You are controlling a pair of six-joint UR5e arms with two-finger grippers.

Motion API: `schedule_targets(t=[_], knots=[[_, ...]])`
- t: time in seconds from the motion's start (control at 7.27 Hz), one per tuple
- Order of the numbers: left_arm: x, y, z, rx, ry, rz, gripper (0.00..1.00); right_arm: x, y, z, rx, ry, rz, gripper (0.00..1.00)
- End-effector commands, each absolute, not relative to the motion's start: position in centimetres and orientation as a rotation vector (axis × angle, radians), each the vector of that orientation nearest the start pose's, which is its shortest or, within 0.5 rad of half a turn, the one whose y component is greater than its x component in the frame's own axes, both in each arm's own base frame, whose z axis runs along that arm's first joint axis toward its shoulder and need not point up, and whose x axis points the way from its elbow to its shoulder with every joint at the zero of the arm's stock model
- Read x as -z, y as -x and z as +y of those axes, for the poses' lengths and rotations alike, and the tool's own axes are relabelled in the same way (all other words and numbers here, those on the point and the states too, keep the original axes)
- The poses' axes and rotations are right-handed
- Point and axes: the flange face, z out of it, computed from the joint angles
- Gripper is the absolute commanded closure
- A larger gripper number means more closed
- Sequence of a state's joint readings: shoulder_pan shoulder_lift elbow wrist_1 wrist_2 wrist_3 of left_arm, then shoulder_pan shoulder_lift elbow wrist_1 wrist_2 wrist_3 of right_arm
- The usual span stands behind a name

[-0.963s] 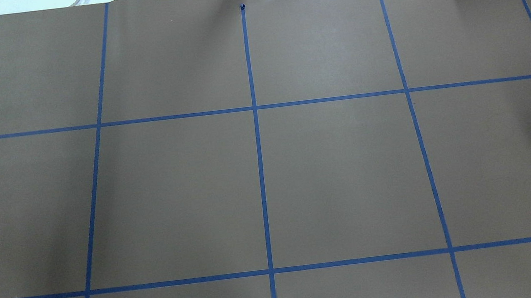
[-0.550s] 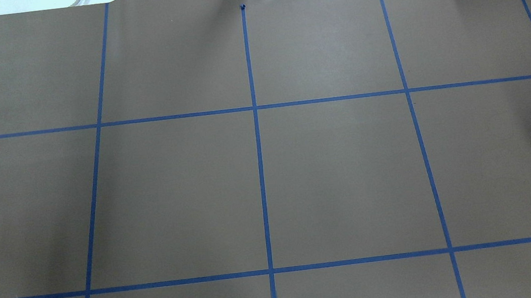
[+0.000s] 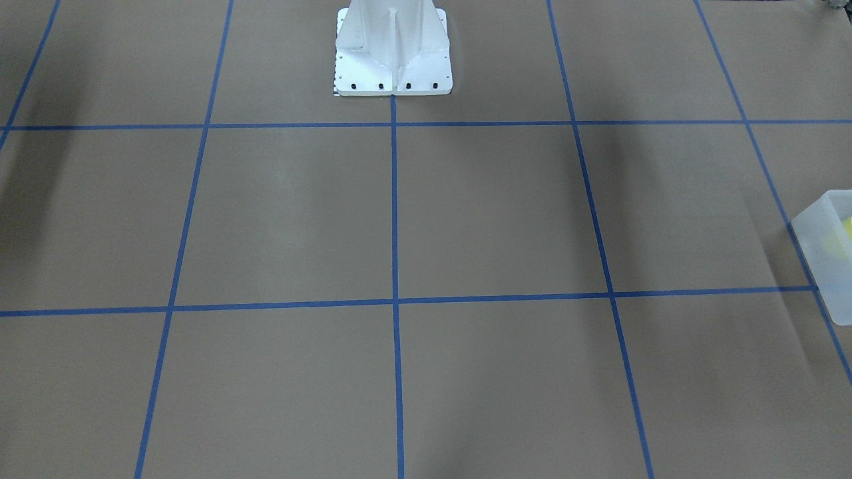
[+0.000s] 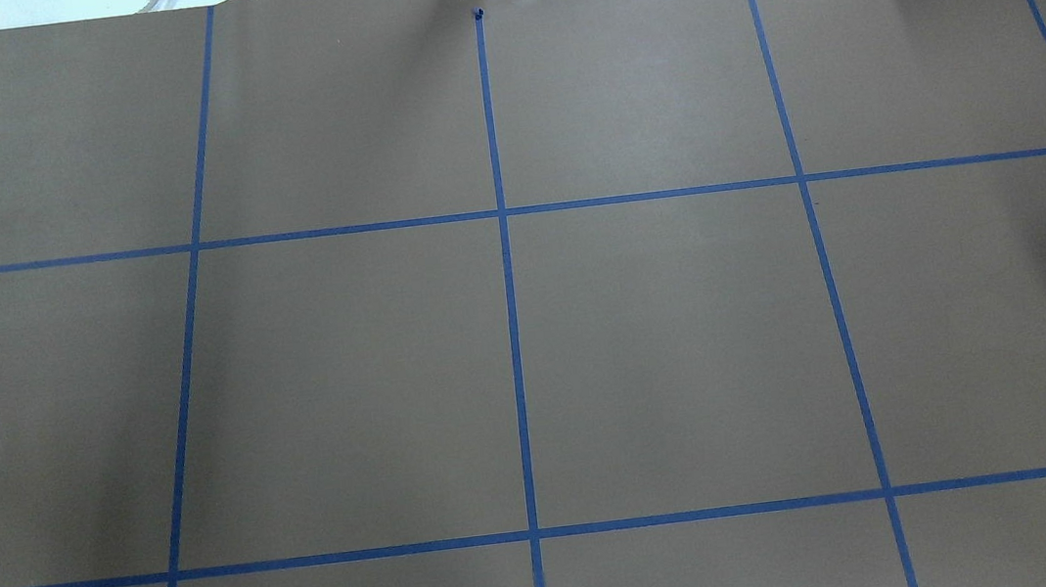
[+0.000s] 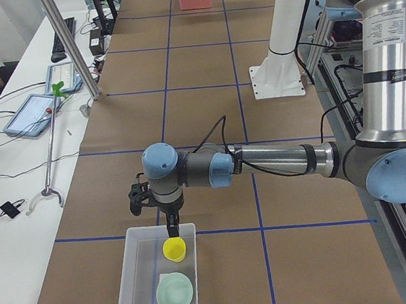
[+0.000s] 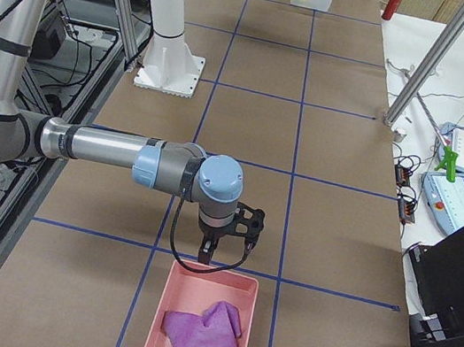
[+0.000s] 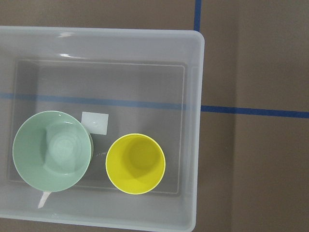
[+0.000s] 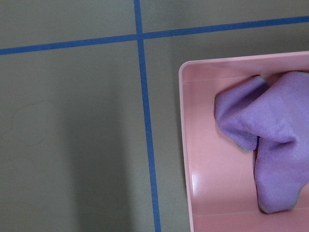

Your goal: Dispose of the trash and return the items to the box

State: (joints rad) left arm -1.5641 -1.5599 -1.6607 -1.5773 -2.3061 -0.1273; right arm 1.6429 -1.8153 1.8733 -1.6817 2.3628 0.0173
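The table is covered with brown paper [image 4: 345, 373] and divided by blue tape lines [image 4: 514, 334]. In the view from above, this middle part looks the same as one second ago: nothing came, nothing went. So the work now happens only at the two ends of the table.

At the robot's left end stands the frosted box [image 7: 198, 96]. The yellow cup [image 7: 135, 164] is upright on its floor. The green bowl [image 7: 50, 150] is just beside it, with a small gap between them. The left gripper [image 5: 171, 231] hangs directly over the cup. I see it only from the side, so I cannot tell if its fingers are wide or narrow, but they are well above the cup, not touching it.

At the other end, the right gripper [image 6: 207, 254] hovers over the inner edge of a pink tray [image 8: 186, 145], where a purple cloth [image 8: 270, 140] lies crumpled. Here also the state of the fingers is not clear to me.

I think the task is almost finished: both items are in the box, and the cloth seems to be the trash, already put away. What probably remains is for both arms to lift away.
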Motion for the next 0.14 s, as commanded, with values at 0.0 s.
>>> schedule_targets(t=[0.0], knots=[[-62.46,6.34,-48.98,0.086,-0.028,0.74,0.01,-62.7,-9.0,-37.94,-0.104,0.026,-0.793,0.0]])
